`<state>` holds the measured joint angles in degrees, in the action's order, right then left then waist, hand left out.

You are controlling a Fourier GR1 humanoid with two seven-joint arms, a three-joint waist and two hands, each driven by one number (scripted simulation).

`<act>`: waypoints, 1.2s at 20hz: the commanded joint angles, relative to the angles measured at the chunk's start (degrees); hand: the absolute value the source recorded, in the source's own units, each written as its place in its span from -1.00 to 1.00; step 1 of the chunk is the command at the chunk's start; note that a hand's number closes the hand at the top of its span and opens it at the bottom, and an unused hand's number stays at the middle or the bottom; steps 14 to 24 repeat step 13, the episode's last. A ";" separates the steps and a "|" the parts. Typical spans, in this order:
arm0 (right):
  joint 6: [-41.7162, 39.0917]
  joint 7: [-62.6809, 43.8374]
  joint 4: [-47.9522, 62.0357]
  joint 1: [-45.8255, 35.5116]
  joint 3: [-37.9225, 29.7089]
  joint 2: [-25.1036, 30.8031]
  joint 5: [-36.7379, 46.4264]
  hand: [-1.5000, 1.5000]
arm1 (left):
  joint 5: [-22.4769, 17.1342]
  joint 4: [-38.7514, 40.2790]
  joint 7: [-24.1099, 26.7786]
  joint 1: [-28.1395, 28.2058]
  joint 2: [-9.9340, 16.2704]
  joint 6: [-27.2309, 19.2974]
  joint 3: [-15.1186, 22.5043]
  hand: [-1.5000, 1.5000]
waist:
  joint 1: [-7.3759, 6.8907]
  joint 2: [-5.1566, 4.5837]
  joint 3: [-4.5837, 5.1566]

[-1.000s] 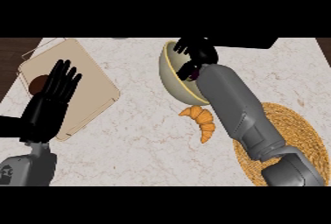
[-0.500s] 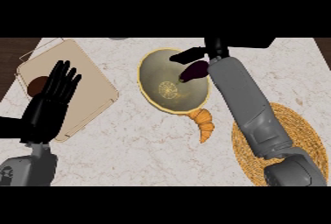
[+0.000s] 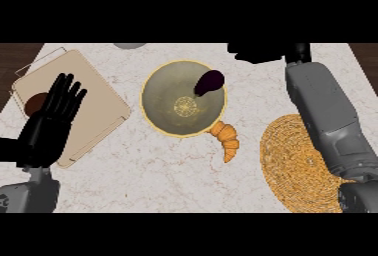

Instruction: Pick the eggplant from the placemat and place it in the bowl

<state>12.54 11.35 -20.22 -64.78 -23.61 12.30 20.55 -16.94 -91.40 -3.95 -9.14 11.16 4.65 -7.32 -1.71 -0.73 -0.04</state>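
Purple and glossy, the small oval eggplant [image 3: 210, 82] lies inside the round yellow-rimmed olive bowl [image 3: 166, 107], up against its upper right wall, with the woven straw placemat [image 3: 295, 165] lower right on the pale marble bench [image 3: 148, 175] and a golden croissant [image 3: 227, 140] touching the bowl's lower rim. The black right hand [image 3: 258, 51] sits at the top edge, apart from the bowl and holding nothing, though I cannot tell how its fingers stand. The black left hand [image 3: 53, 122] rests open, fingers straight and up, over a tan wooden cutting board [image 3: 96, 107] at the left.
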 commanded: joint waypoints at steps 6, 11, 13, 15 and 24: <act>-11.57 8.73 1.61 9.27 -2.14 11.13 -3.15 -1.00 | -0.40 1.60 -0.39 -1.84 0.41 -0.35 -1.66 0.00 | 0.91 0.25 -0.01; -22.38 9.74 0.45 13.44 -2.86 17.01 -5.85 -1.00 | -1.29 1.14 0.87 1.83 0.48 2.07 -1.93 0.00 | 1.27 0.51 0.01; -21.08 11.30 1.53 13.93 -1.55 17.14 -4.49 -1.00 | 0.01 -0.31 -0.74 -0.93 -0.30 0.02 -0.69 0.00 | 0.91 0.35 -0.02; -21.08 11.30 1.53 13.93 -1.55 17.14 -4.49 -1.00 | 0.01 -0.31 -0.74 -0.93 -0.30 0.02 -0.69 0.00 | 0.91 0.35 -0.02; -21.08 11.30 1.53 13.93 -1.55 17.14 -4.49 -1.00 | 0.01 -0.31 -0.74 -0.93 -0.30 0.02 -0.69 0.00 | 0.91 0.35 -0.02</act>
